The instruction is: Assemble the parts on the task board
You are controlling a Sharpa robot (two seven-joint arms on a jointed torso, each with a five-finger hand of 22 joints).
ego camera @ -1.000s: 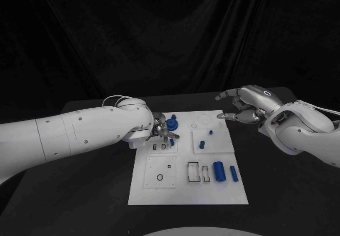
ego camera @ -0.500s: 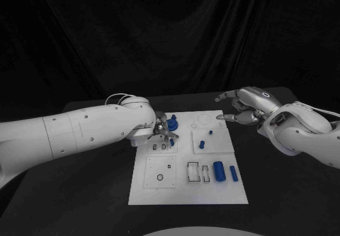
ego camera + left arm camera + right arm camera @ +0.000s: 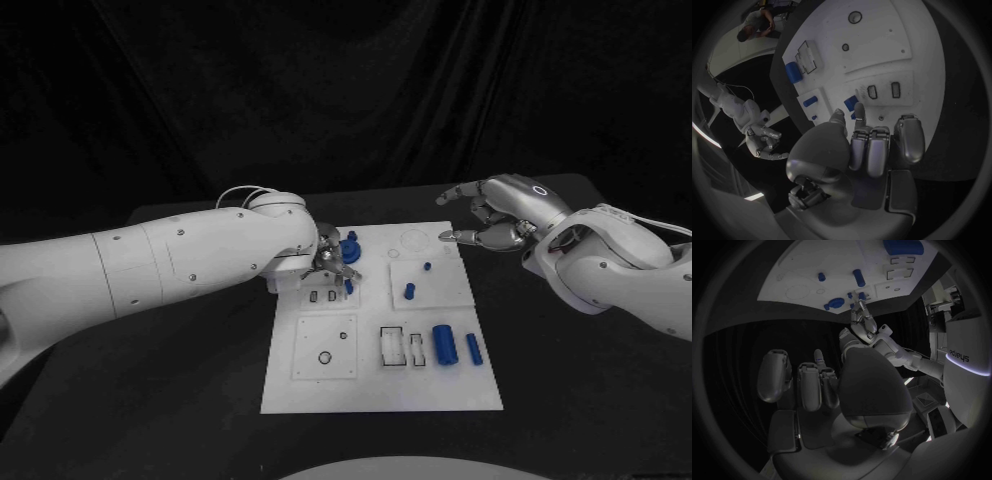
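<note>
The left silver hand (image 3: pixel 335 264) hovers above a small blue part (image 3: pixel 851 102) at the white task board's (image 3: pixel 382 390) far-left corner. The right silver hand (image 3: pixel 498 214) hovers beyond the board's far-right corner, fingers loosely apart and holding nothing. Other blue cylindrical parts (image 3: pixel 446 346) lie near the board's right edge.

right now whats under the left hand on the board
The left hand hangs over the task board's far left corner. A blue part shows just beyond its fingers, another blue piece and two small slots beside them. Whatever sits directly beneath the palm is covered.
</note>
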